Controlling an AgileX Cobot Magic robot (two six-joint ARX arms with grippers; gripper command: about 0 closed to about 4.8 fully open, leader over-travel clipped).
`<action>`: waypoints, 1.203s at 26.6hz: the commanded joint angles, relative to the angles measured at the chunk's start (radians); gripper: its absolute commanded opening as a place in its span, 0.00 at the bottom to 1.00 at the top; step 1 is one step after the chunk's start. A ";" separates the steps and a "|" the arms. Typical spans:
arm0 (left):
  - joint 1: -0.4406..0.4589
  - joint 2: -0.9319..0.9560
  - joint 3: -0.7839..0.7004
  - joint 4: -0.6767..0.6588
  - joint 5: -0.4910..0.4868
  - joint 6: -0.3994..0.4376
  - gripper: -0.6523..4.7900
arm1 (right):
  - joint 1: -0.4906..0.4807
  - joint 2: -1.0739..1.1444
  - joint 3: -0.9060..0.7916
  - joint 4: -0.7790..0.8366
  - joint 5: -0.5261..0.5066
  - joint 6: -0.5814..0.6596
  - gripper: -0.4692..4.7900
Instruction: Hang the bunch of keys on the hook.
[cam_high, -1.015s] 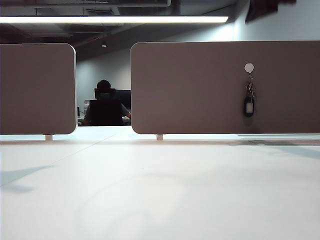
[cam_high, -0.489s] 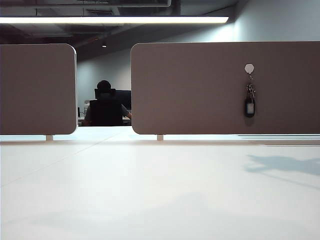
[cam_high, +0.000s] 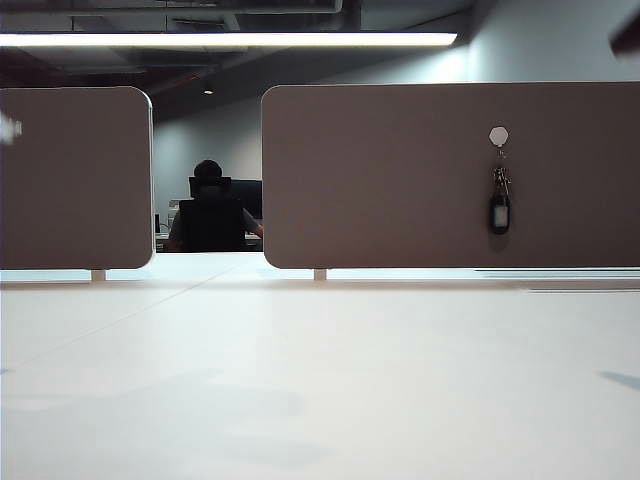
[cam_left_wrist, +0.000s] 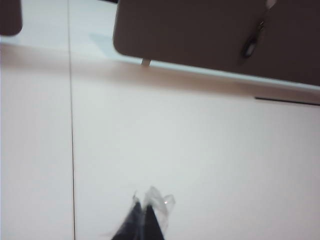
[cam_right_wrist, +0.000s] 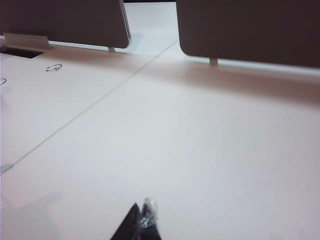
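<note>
— Where's the bunch of silver keys with the black oval fob (cam_high: 498, 205) right now?

— I see it hanging from the small whitish round-headed hook (cam_high: 498, 135) on the right-hand brown partition panel (cam_high: 400, 170), fob lowest, clear of the white table (cam_high: 320, 380).

— And your grippers?

— My left gripper (cam_left_wrist: 144, 212) has its dark fingers clenched together on nothing, above the bare tabletop. My right gripper (cam_right_wrist: 141, 216) is pinched together too, also empty, over the table well short of the panels. The exterior view shows neither gripper clearly.
</note>
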 joint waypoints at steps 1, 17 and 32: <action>0.000 0.000 -0.056 0.029 -0.016 -0.035 0.11 | 0.000 -0.121 -0.101 0.050 0.066 0.037 0.08; -0.001 0.000 -0.152 0.001 -0.005 -0.034 0.12 | -0.002 -0.310 -0.363 0.062 -0.006 0.067 0.12; 0.304 -0.171 -0.152 -0.016 0.085 -0.034 0.12 | -0.081 -0.314 -0.362 0.066 -0.003 0.066 0.11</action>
